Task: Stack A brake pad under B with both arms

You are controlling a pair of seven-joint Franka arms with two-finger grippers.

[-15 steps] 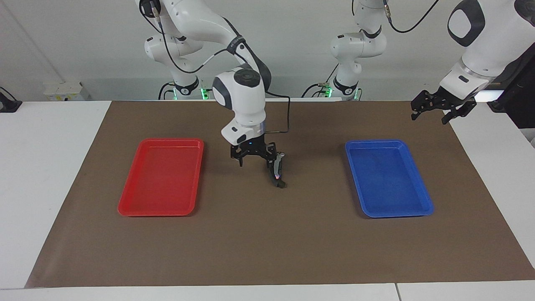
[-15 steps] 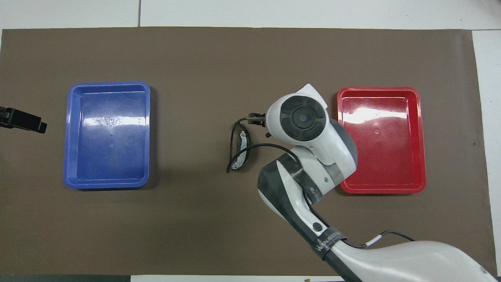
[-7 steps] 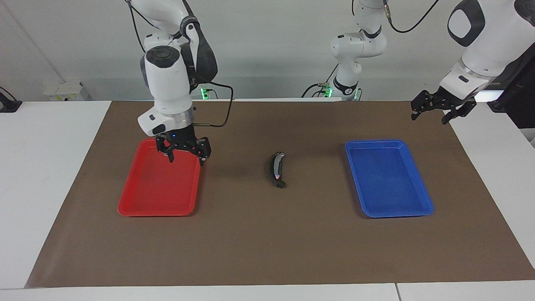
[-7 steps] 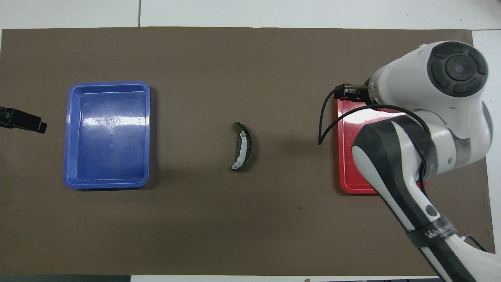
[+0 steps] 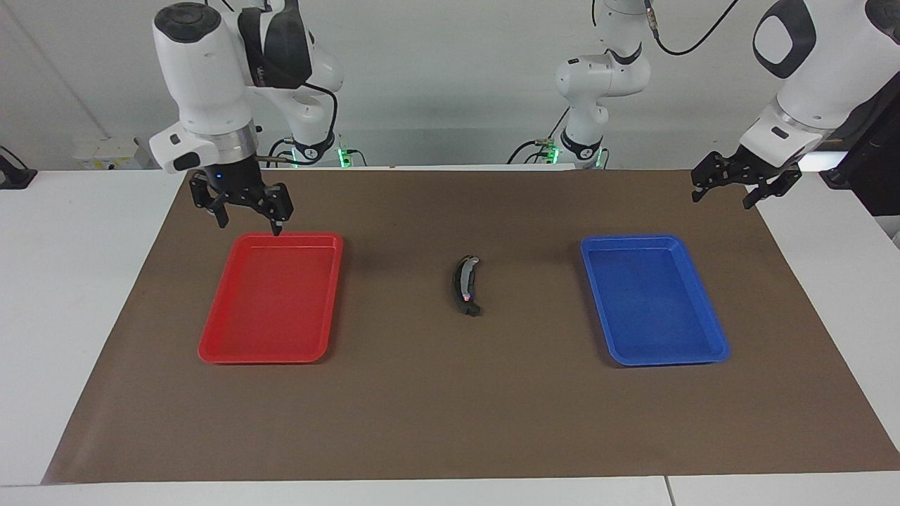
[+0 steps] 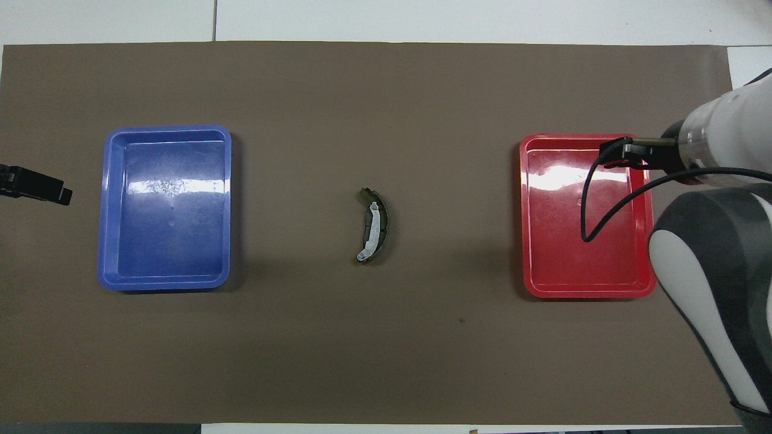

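White table [image 5: 84, 295] under brown mat [image 5: 450, 407]; pale grey wall [image 5: 457, 77]

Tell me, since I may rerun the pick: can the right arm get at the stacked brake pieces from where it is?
Probably yes. The right gripper hangs open and empty over the red tray, and only the tray and bare mat lie between it and the brake pieces at the table's middle.

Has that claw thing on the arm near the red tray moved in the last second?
Yes. The right tool went from the stacked pads at mid-table to above the red tray.
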